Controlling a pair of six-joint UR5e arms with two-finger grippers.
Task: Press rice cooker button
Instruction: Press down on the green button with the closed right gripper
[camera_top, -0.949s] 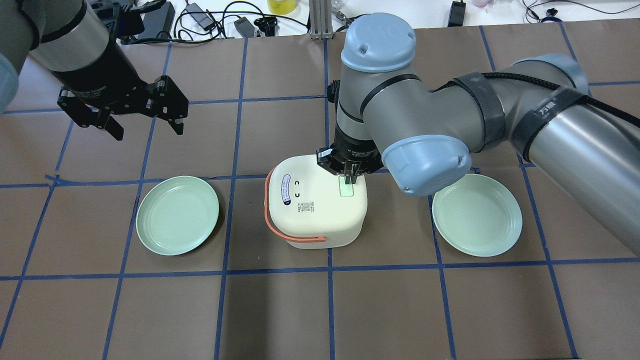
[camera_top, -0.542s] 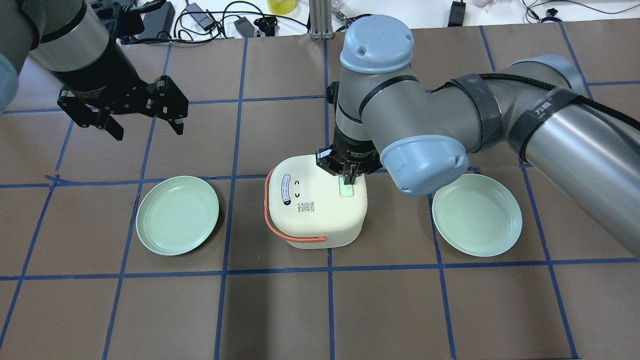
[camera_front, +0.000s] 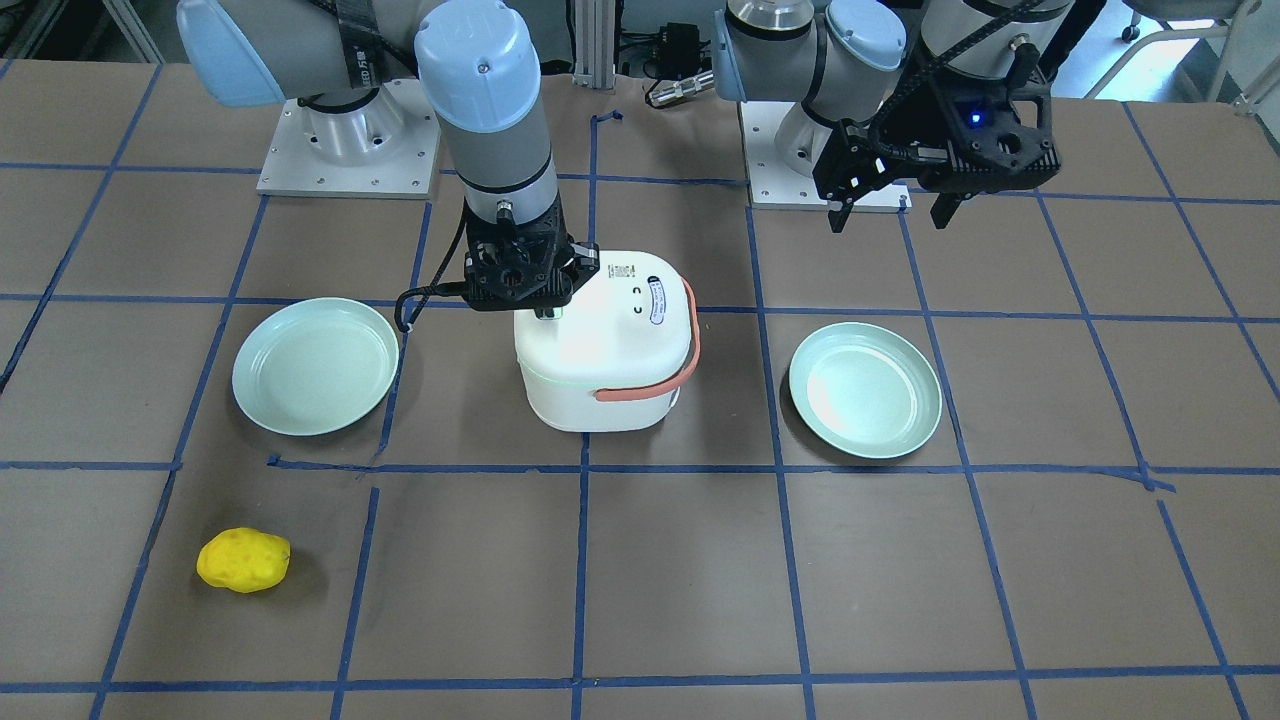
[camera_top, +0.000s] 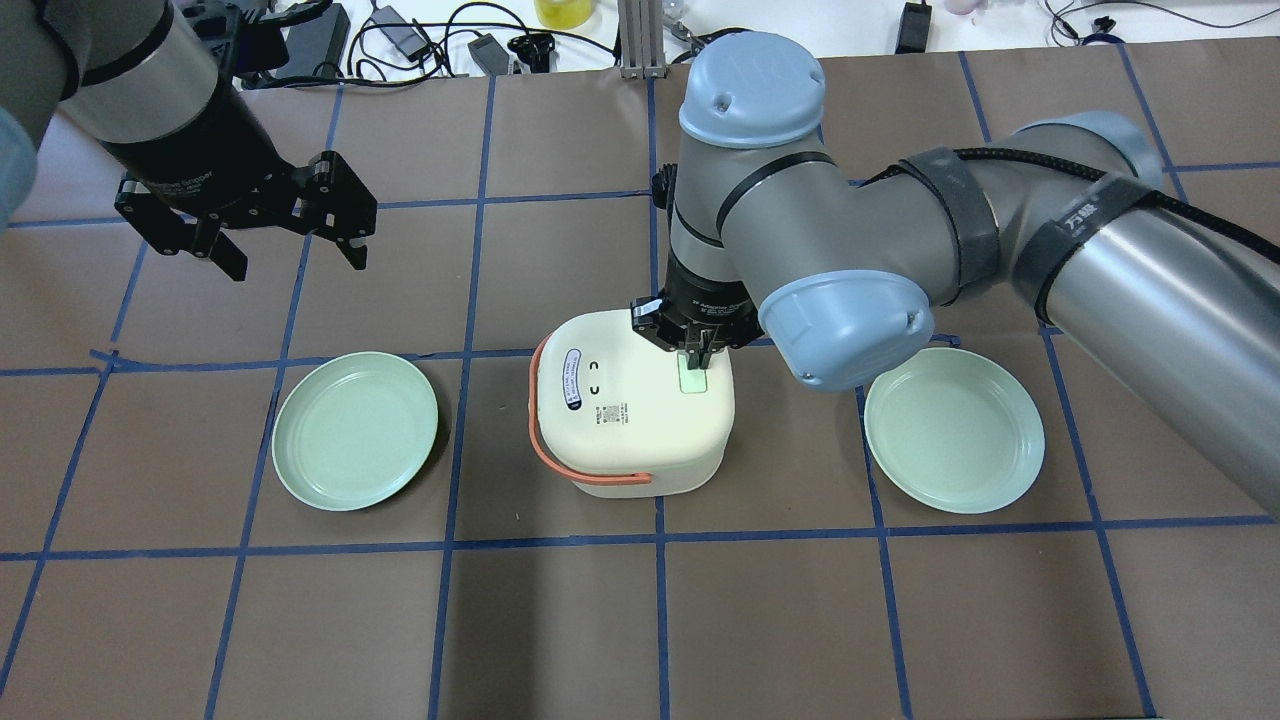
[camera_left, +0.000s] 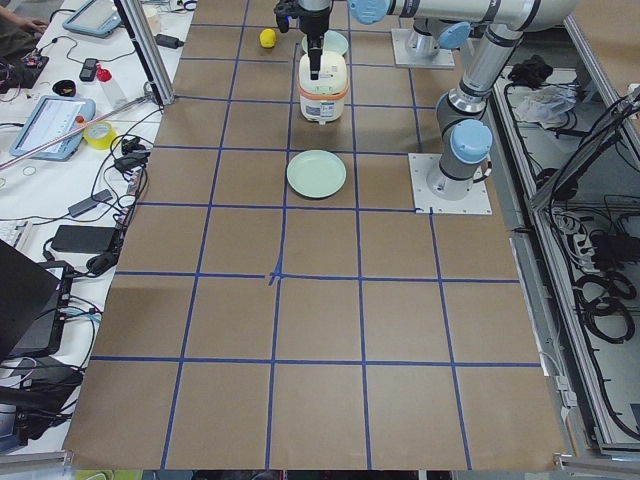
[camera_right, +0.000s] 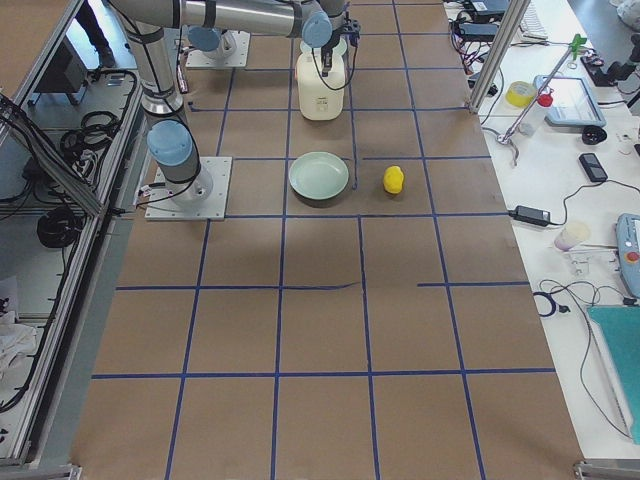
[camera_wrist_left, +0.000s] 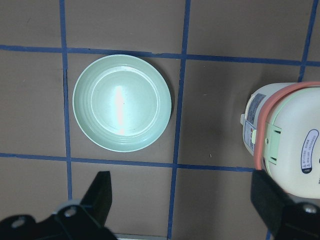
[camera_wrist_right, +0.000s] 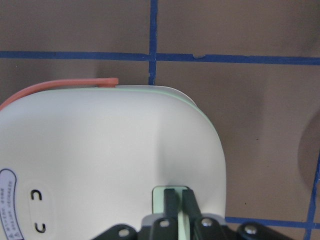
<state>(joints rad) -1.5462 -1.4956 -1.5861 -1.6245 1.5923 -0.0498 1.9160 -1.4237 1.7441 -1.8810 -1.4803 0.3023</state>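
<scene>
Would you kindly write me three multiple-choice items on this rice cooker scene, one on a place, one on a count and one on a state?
1. Where does the yellow lump lie?
A. On the floor
B. In a bowl
C. On the bare table

2. How many green plates are on the table?
A. One
B. Two
C. Three

3. How are the right claw's fingers set?
A. Close together over the green button
B. Spread wide around the orange handle
C. Clamped on a plate's rim

Answers: 1 C, it lies on the brown cover, clear of the plate on the robot's right. 2 B, one plate sits on each side of the rice cooker. 3 A, the right wrist view shows both fingers side by side on the button.
</scene>
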